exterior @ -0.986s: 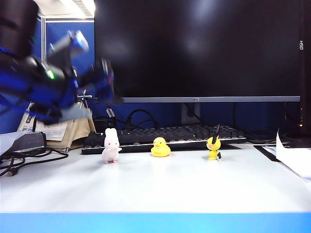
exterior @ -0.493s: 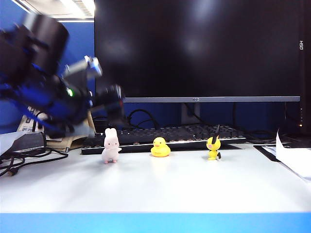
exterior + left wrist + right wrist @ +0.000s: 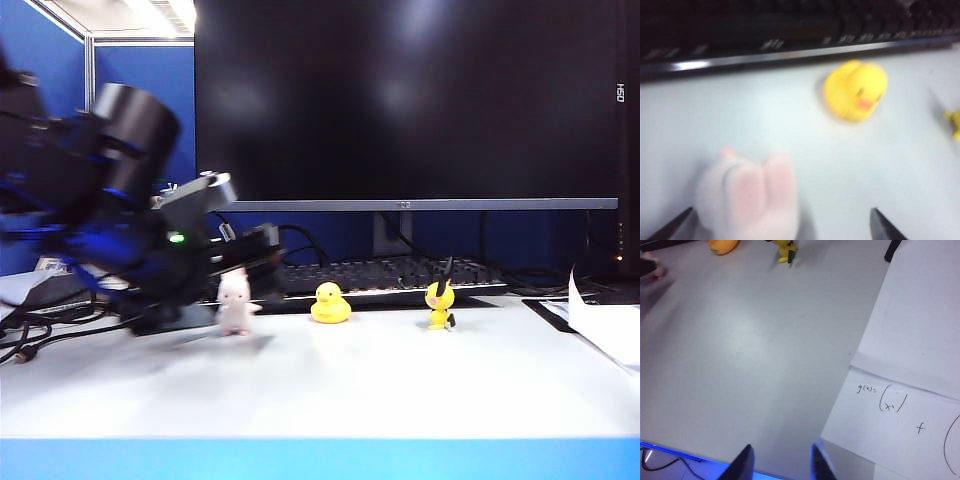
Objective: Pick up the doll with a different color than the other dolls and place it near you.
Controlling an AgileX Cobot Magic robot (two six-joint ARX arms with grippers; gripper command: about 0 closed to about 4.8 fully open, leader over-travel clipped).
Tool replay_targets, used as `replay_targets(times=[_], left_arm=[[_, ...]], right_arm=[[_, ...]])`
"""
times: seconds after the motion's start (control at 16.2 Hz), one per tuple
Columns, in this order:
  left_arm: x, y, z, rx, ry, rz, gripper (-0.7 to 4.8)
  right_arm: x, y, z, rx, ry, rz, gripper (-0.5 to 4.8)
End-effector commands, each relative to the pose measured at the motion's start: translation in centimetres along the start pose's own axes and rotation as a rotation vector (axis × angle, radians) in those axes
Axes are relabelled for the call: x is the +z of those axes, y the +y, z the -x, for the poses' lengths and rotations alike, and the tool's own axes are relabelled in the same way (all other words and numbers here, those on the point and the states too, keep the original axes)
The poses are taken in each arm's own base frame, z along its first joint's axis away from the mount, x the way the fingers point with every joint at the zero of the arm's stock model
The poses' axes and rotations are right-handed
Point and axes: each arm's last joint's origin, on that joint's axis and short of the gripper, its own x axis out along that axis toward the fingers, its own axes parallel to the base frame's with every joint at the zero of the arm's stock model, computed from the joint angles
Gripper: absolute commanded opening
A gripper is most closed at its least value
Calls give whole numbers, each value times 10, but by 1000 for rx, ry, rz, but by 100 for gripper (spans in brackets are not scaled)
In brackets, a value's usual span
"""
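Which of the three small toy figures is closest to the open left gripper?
The pale pink-white rabbit figurine, between the left gripper tips; the yellow rubber duck and yellow black-eared figurine stand farther along.

Left gripper (image 3: 262, 272), jaws spread, sits low at the small pale pink rabbit doll (image 3: 236, 303). Yellow rubber duck (image 3: 330, 303) and yellow black-eared figurine (image 3: 439, 305) stand right of it, before the black keyboard (image 3: 390, 275).

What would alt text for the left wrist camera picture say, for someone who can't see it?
A blurred pale pink rabbit doll stands between the open left gripper's two dark fingertips, seen from above on a white table. Beyond it sit a yellow rubber duck and a black keyboard; a yellow toy peeks in at the edge.
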Motion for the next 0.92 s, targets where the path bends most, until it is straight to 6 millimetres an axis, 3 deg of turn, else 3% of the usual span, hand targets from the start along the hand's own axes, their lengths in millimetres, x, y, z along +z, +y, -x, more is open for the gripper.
replay_targets(times=[0.06,0.43,0.55,0.62,0.68,0.8,0.92], left_arm=[[6,-6,-4,4,-36,-20,479],[3,0,-6,65,-27,-44,470],[2,0,-6,66,-23,-45,303],[3,-1,-6,64,-31,-47,177],[4,-1,-6,59,-43,-46,146],[5,-2,-6,54,-59,-45,145],[6,-2,-6,54,-60,-53,92]], right_arm=[[-2,-1,-1,-4,14,4,148],[-2,-1,-1,-4,14,4,148],[-2,-1,-1,-4,14,4,148],[-2,-1,-1,-4,14,4,148],[-2,-1,-1,-4,14,4,148],[-2,-1,-1,-4,14,4,148],[-2,-1,-1,-4,14,4,148]])
